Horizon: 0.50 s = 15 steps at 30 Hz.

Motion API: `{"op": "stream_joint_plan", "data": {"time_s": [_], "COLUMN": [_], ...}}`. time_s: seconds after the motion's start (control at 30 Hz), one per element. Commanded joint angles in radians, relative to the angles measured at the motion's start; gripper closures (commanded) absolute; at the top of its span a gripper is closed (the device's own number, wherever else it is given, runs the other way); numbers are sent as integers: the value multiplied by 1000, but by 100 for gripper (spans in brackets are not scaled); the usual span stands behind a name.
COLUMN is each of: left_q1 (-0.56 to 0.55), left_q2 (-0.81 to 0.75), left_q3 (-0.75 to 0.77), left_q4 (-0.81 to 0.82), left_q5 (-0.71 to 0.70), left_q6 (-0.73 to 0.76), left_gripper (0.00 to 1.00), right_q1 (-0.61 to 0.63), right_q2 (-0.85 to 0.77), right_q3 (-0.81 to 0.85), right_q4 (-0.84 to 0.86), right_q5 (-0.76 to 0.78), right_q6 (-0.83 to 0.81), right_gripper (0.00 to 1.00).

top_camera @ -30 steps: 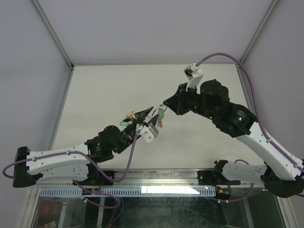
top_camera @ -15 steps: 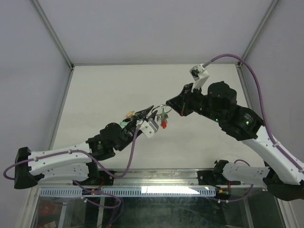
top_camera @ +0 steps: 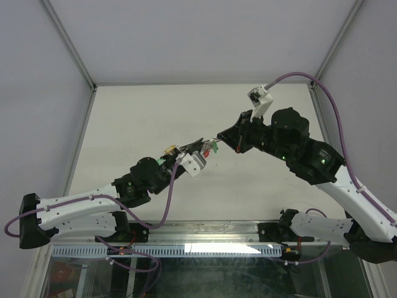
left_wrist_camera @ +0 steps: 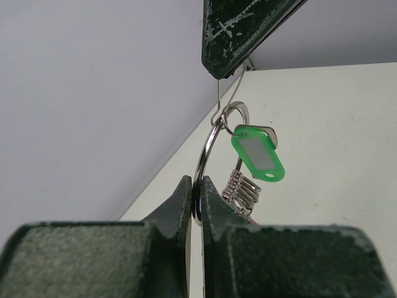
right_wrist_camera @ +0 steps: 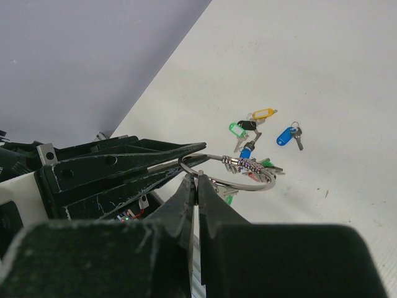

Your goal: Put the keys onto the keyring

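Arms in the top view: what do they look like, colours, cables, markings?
The left arm and right arm have white shells, black joints and black bases. A purple cable trails along each. Green lights glow on the right arm. The jaws are black, tapered and scuffed; a white camera block sits at each wrist.

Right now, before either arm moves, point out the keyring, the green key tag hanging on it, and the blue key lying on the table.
keyring (left_wrist_camera: 203, 155): left wrist view, wire arc just above the fingers.
green key tag (left_wrist_camera: 258, 155): left wrist view, its pale label window.
blue key (right_wrist_camera: 285, 136): right wrist view, its blue cap.
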Motion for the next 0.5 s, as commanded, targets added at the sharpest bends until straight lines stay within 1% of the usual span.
{"op": "stream_joint_plan", "data": {"time_s": [0.0,0.47], "left_q1": [13,25], "left_q2": [-12,3], "left_q3": [49,65], "left_q4": [20,5], "left_q5": [46,41], "left_q6": [-29,-50], "left_gripper": [100,100], "right_q1": [1,1], "right_q2": [-29,-37], "right_q3": [12,15], "right_q4": [75,61], "right_q5": [-11,7], "right_q6": [7,5], "right_gripper": [100,100]}}
